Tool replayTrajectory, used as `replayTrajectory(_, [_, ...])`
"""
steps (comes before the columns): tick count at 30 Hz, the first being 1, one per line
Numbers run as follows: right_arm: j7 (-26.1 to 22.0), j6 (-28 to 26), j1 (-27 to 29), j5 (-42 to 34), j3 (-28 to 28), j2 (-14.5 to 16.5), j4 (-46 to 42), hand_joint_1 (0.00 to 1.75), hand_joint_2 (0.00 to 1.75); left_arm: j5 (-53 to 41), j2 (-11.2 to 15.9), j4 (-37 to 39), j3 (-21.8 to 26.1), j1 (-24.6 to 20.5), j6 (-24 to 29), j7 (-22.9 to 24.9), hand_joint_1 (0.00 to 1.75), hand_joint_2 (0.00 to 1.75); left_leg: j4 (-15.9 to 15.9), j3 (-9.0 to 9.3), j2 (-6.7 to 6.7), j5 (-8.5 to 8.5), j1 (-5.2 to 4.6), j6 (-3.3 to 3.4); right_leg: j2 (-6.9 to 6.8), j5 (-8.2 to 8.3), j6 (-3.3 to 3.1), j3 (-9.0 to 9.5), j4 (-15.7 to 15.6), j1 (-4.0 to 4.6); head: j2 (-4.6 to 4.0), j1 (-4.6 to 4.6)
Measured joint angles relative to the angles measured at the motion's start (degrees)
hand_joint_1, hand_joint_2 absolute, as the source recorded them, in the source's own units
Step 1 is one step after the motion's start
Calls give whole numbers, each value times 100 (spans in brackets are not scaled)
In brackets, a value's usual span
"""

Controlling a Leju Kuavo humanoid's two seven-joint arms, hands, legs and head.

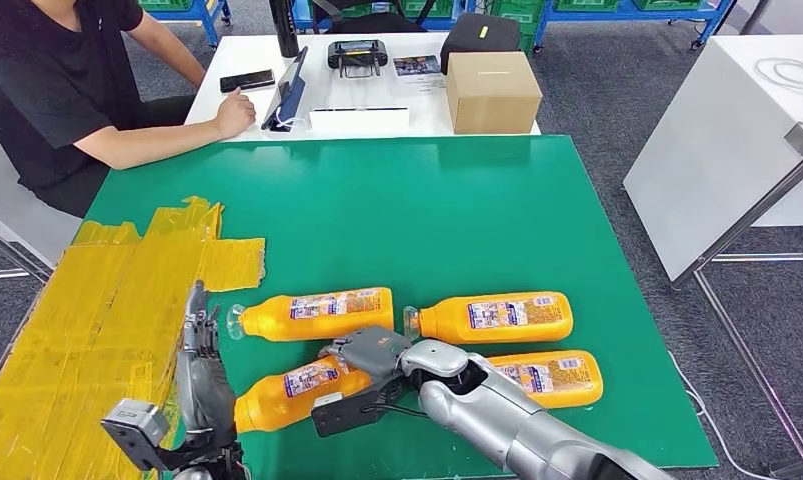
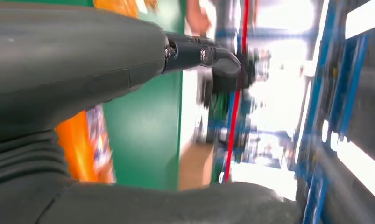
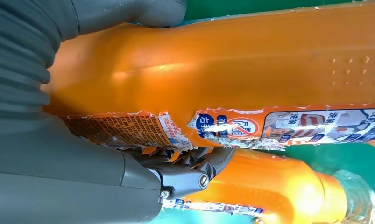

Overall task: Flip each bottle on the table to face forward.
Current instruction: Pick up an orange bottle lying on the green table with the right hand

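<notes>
near the green table [image 1: 397, 200] front edge, right robot hand [image 1: 362, 375] grips a bottle [image 1: 292, 392]; left robot hand [image 1: 199, 335] open.

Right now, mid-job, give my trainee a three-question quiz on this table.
1. How many orange bottles lie on the green table?
2. True or false: the right hand is on the near-left bottle.
3. The yellow tape patch lies on which side: A left, B right?

Key: 1. four; 2. true; 3. A
</notes>
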Motion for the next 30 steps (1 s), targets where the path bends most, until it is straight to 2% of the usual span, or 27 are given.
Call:
replayTrajectory(3, [257, -345, 128, -213, 20, 38, 24, 175, 175, 610, -42, -398, 255, 100, 1313, -2, 0, 0, -2, 14, 3, -4, 3, -2, 5, -2, -2, 9, 0, 2, 0, -1])
replayTrajectory(4, [342, -435, 168, -245, 30, 61, 24, 175, 175, 758, -47, -566, 370, 156, 1619, -3, 0, 0, -2, 19, 7, -6, 4, -3, 9, -3, -3, 12, 0, 3, 0, -1])
replayTrajectory(6, [469, -517, 209, -285, 54, 117, 26, 175, 175, 907, -55, -855, 568, 262, 1899, -4, 0, 0, -3, 26, 13, -9, 8, -6, 14, -6, -6, 15, -1, 5, 0, -1])
replayTrajectory(14, [629, -537, 228, -320, 93, 287, 67, 175, 175, 992, -76, -1385, 850, 432, 2038, -5, 0, 0, -4, 43, 34, -12, 11, -9, 27, -1, -10, 25, -1, 8, 0, 0])
replayTrajectory(23, [503, -587, 207, -679, 107, 220, 86, 175, 175, 1098, -90, -1550, 1031, 564, 2573, -5, 0, 0, -4, 46, 41, -18, 13, -16, 35, 3, -20, 21, -1, 11, 0, 0])
replayTrajectory(27, [191, -1161, 453, -1204, 12, 208, -32, 175, 175, 1380, -96, -1547, 1072, 579, 2477, -5, 0, 0, -4, 43, 40, -19, 15, -18, 35, 2, -21, 20, -1, 20, 0, 1])
replayTrajectory(30, [-180, -1636, 978, -1500, -240, 188, -558, 175, 175, 1522, -102, -1542, 1140, 600, 2393, -5, 0, 0, -3, 24, 38, -18, 15, -18, 34, 4, -21, 11, 0, 21, 0, 1])
